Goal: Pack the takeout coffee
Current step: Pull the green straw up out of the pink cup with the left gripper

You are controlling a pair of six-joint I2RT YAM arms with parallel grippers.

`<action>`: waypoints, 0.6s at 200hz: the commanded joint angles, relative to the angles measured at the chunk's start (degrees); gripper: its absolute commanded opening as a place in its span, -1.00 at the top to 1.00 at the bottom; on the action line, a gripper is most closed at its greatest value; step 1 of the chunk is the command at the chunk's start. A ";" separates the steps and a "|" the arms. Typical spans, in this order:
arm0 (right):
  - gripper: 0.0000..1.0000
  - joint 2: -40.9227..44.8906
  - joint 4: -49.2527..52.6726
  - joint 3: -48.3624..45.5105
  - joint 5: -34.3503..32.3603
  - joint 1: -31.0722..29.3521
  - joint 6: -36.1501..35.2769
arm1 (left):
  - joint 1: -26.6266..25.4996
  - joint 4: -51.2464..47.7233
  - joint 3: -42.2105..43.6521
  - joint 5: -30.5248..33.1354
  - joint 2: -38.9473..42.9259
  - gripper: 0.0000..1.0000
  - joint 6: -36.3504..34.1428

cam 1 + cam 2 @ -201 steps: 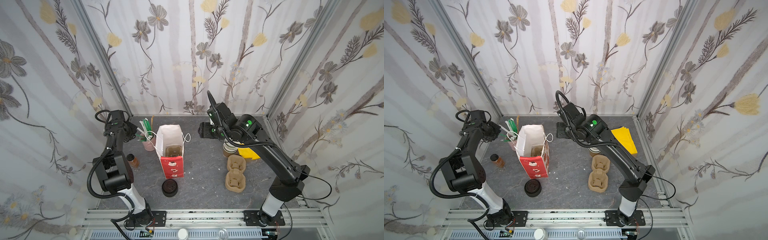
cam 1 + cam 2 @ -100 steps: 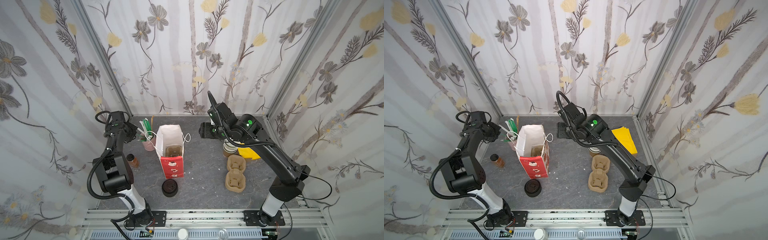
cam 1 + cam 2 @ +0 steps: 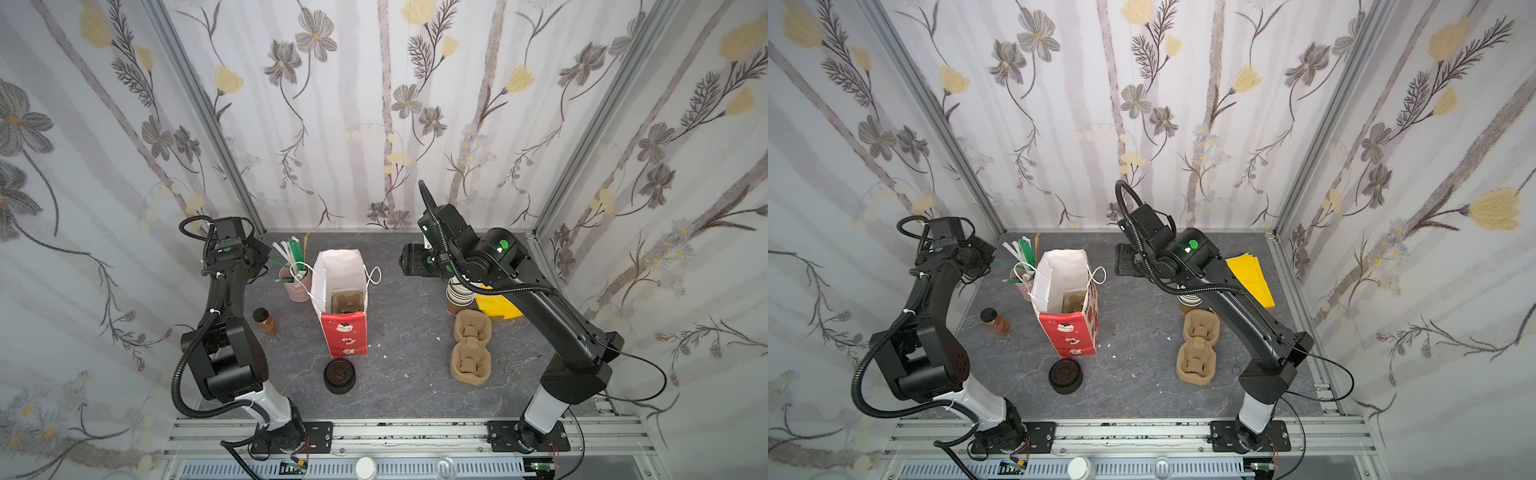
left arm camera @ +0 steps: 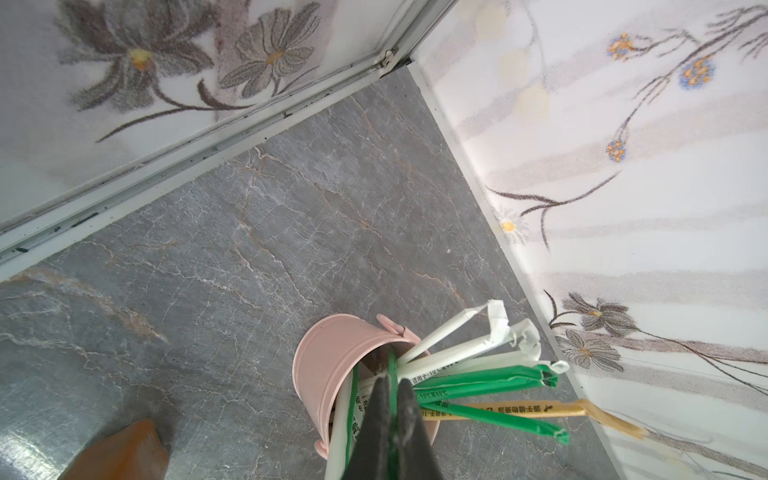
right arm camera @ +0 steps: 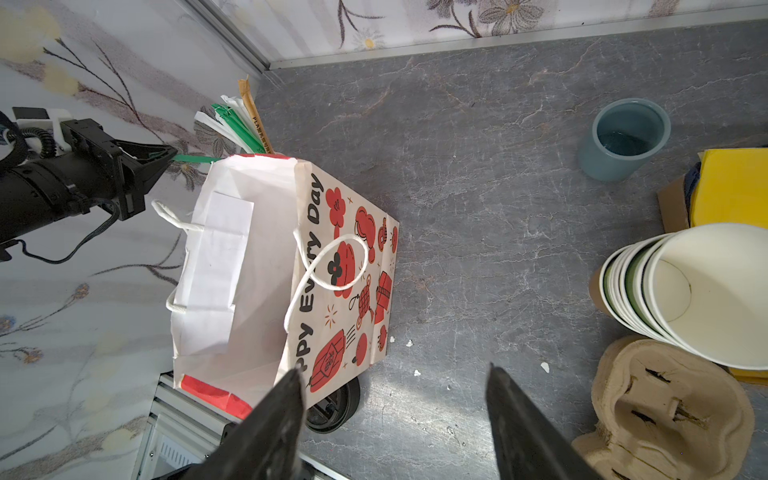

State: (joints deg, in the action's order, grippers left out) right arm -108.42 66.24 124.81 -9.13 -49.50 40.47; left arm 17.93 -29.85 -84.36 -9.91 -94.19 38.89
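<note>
Left gripper [image 4: 390, 378] has its jaws pressed together on a thin green-wrapped straw [image 5: 193, 158]. It pinches the straw near the end that sticks out of the pink bucket [image 4: 328, 374], lower centre of the left wrist view. The other green, white and brown wrapped straws fan out of the bucket untouched. The tight pinch makes sense: the straw is thin and flat, so the jaws must close right down to hold it. Taking the free end also leaves room to draw it clear of the bunch. Right gripper [image 5: 394, 369] has its jaws wide apart with nothing between them. It hangs above the grey table [image 3: 415, 316], right of the paper bag [image 3: 344, 343], probably parked open to steady the bag or take the cup. The bag stands upright with its mouth open, centre of both top views. A pulp cup carrier [image 3: 347, 301] sits at its bottom, likely so a cup gets a seat and can't tip. Takeout coffee [image 3: 265, 322] stands upright on the table, left of the bag and just beside the left arm in a top view. Its lid is on, it is not in the bag, and no gripper is on it. Black lid stack [image 3: 340, 376] sits in front of the bag, lower centre. Judgement: the straw step is in hand and the cup packing is not yet done. The risk is the straw dragging its neighbours out or catching the bag's rim.
</note>
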 commanded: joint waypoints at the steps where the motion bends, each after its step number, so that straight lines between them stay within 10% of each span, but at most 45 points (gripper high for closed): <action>1: -0.40 0.37 -1.03 -0.10 -0.37 0.01 0.35 | -0.01 1.11 0.50 1.93 1.82 1.00 -1.85; 120: -0.40 1.06 -0.27 -0.10 -0.02 0.19 0.15 | 0.00 -0.09 3.69 16.38 14.82 1.00 -3.82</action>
State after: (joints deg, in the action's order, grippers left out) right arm -107.72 66.48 124.81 -9.10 -49.32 40.45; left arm 17.91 -30.35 -81.08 1.67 -81.95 34.70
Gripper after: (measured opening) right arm 0.700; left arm 0.050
